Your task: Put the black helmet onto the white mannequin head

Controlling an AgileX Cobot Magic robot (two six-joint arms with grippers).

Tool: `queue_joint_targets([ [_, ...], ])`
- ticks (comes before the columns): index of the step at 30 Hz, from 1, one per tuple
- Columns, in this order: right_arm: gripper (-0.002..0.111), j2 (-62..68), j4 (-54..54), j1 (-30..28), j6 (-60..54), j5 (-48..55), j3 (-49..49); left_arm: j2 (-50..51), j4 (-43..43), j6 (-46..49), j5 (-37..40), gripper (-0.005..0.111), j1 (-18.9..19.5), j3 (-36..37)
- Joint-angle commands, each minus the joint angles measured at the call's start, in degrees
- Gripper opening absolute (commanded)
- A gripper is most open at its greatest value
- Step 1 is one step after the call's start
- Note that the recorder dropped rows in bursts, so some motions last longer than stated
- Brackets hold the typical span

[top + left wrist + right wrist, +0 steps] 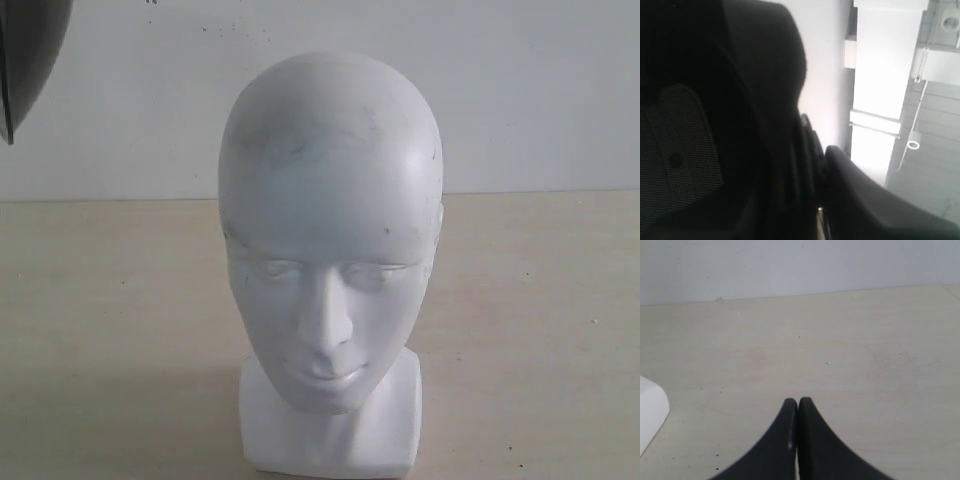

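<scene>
The white mannequin head (330, 240) stands upright on its blocky neck base at the middle of the table, facing the exterior camera. Only a dark curved edge of the black helmet (30, 50) shows, raised at that view's top left corner. In the left wrist view the helmet (755, 100) fills most of the picture, with mesh lining (675, 145) showing; my left gripper (812, 167) is shut on its rim, one finger (855, 185) outside the shell, the other hidden. My right gripper (798, 402) hangs shut and empty over bare table, a corner of the mannequin base (650, 412) beside it.
The pale wooden table (540, 320) runs back to a white wall (540, 90). Behind the lifted helmet, the left wrist view looks up at bright ceiling panels and fittings (885, 75).
</scene>
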Motion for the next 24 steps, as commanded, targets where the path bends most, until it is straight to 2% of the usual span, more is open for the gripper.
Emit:
queue_joint_targets([
  [1, 0.000, -0.28, -0.27, -0.24, -0.49, -0.54, 0.01, -0.66, -2.98, -6.77, -6.34, 0.004, -0.10, -1.64],
  [6, 0.000, -0.28, 0.16, -0.24, -0.49, -2.53, 0.01, 0.16, -2.98, -16.04, -7.71, 0.004, -0.10, -3.52],
  [13, 0.000, -0.28, 0.94, -0.24, 0.41, -14.30, 0.01, 4.03, -0.50, -27.28, -10.66, 0.004, -0.10, -7.46],
  [18, 0.000, -0.28, 4.88, -0.24, 10.62, -24.63, 0.01, 8.80, 3.74, -32.30, -11.48, 0.004, -0.10, -10.56],
  [24, 0.000, -0.28, 4.88, -0.24, 19.53, -34.95, 0.01, 12.41, 5.39, -32.07, -11.48, 0.004, -0.10, -13.42],
])
